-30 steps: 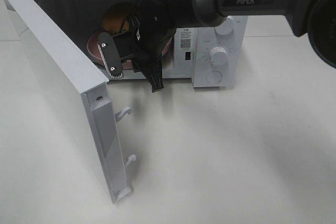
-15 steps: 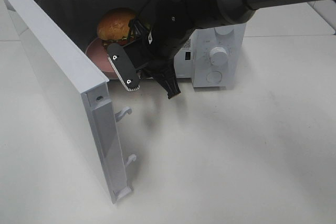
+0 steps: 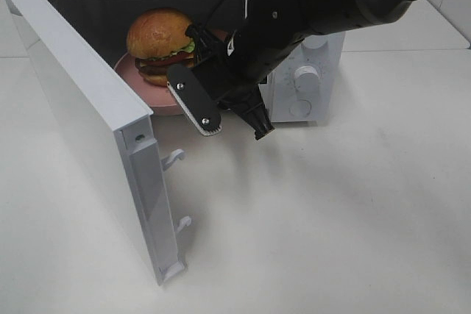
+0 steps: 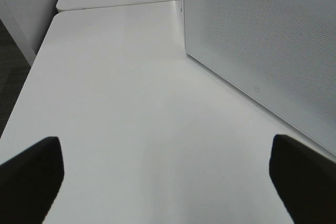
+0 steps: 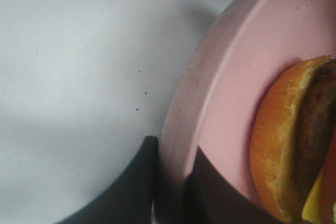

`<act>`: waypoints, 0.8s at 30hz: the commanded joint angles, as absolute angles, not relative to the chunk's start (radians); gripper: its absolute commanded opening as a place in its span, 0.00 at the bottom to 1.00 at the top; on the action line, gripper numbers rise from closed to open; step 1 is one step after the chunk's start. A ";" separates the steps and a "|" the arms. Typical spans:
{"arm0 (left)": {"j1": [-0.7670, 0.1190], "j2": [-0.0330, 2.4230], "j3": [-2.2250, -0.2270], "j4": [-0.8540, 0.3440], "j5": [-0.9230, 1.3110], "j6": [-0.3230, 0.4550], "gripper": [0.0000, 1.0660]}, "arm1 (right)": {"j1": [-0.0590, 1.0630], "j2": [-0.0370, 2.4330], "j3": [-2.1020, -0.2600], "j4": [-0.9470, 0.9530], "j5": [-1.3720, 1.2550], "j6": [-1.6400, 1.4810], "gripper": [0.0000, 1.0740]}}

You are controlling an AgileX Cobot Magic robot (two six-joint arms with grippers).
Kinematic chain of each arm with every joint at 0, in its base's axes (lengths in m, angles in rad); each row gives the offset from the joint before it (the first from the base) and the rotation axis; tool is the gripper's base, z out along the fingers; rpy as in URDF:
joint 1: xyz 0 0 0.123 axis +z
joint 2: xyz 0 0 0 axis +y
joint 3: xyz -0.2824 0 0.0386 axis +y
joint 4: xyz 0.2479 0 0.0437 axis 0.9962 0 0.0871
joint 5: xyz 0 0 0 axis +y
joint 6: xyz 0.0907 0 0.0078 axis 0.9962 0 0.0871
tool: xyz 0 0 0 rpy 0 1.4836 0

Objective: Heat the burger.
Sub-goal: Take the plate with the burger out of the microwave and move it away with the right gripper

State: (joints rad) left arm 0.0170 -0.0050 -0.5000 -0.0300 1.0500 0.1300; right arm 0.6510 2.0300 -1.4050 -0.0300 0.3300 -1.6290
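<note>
A plain white table (image 3: 331,226) fills the lower frame under soft, even light. In the left wrist view, dark floor (image 4: 10,66) shows at the left edge.

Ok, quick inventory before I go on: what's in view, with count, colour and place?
burger: one, golden-brown bun with dark patty and green lettuce, on the plate at the microwave opening
plate: one, pink, at the microwave's front edge, rim pinched by the right gripper
microwave: one, white, back of the table, knobs on its right panel
microwave door: one, white, swung open to the left
table: one, white
right gripper: one, black, shut on the plate rim
left gripper: one, black, open over the bare table beside the door
</note>
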 commanded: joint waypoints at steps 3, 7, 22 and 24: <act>0.020 -0.023 -0.498 -0.033 1.041 0.123 0.94 | 0.641 1.937 -1.337 -0.025 0.238 -1.636 0.00; 0.020 -0.023 -0.498 -0.033 1.041 0.123 0.94 | 0.642 1.910 -1.300 -0.025 0.230 -1.636 0.00; 0.020 -0.023 -0.498 -0.033 1.041 0.123 0.94 | 0.645 1.712 -1.046 -0.037 0.179 -1.600 0.00; 0.020 -0.023 -0.498 -0.033 1.041 0.123 0.94 | 0.645 1.681 -1.019 -0.049 0.179 -1.586 0.00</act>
State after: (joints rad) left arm 0.0170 -0.0050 -0.5000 -0.0300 1.0500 0.1300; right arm 0.6540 1.7090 -1.0120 -0.0480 0.2540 -1.6220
